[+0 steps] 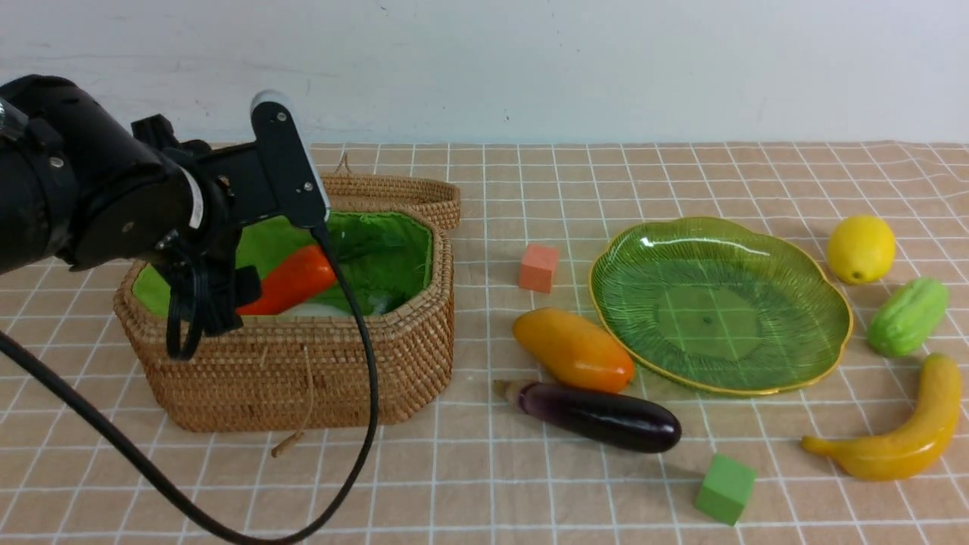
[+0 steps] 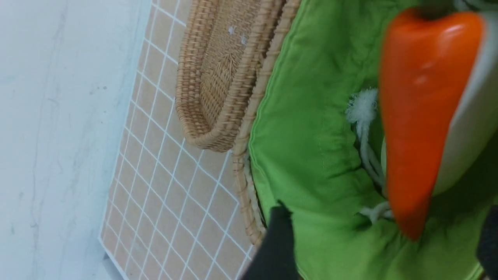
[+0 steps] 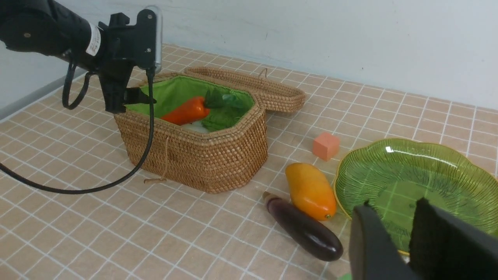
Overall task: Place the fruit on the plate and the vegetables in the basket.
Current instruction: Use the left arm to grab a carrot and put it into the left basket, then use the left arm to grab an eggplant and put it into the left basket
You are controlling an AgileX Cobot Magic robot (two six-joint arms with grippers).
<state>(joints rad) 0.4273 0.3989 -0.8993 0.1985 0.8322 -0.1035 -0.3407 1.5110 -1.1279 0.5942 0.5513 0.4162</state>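
Note:
The wicker basket stands open at the left, its lid behind it. The carrot and the white radish lie on its green lining. My left gripper hangs over the basket's left end, open and empty, with the carrot just beyond its fingers. The green plate holds nothing. The mango and eggplant lie to its left. The lemon, gourd and banana lie to its right. My right gripper is held high in front of the table, slightly open and empty.
An orange-pink cube sits between the basket and the plate. A green cube sits near the front, right of the eggplant. The left arm's black cable loops down in front of the basket. A white wall bounds the table's far edge.

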